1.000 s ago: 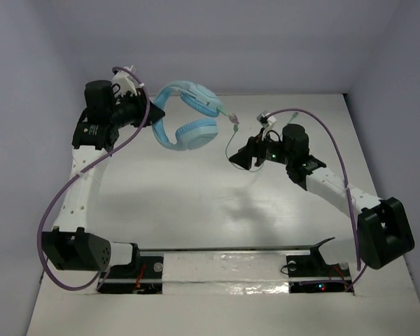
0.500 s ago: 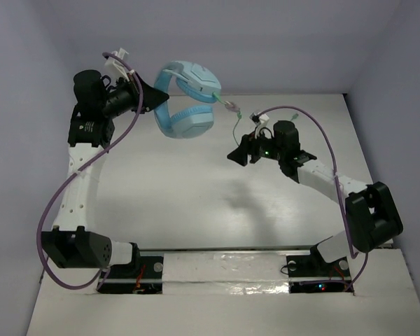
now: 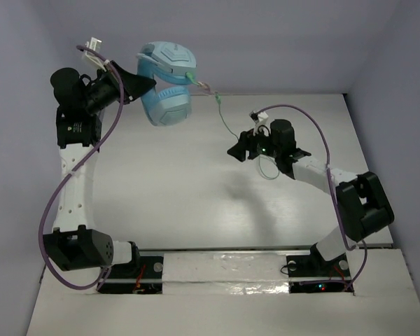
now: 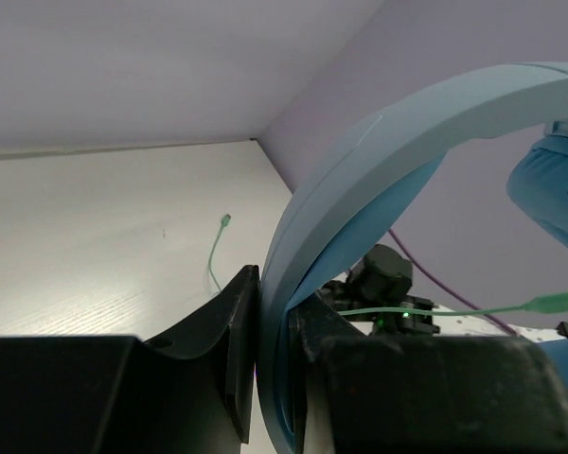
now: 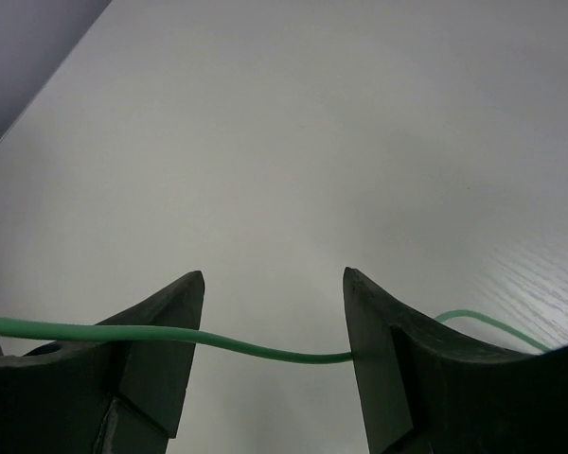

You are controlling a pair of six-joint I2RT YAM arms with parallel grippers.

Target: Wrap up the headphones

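The light blue headphones [image 3: 166,77] hang in the air at the far left, held by their thin band [image 4: 360,180]. My left gripper [image 3: 144,85] is shut on that band; in the left wrist view the jaws pinch it [image 4: 273,350]. The thin pale-green cable [image 3: 225,124] runs from the earcups down to my right gripper [image 3: 236,151], with a loose loop [image 3: 269,168] on the table beside the right wrist. In the right wrist view the cable [image 5: 265,350] crosses the gap between the open jaws of my right gripper [image 5: 275,303], which are not closed on it.
The white table [image 3: 196,196] lies under both arms, with pale walls behind and at the sides. Purple robot cables [image 3: 315,126] arc over each arm. The arm bases sit at the near edge [image 3: 224,269].
My left gripper has lifted the headphones up and to the left. The cable has pulled longer between the earcups and my right gripper, which has moved slightly lower.
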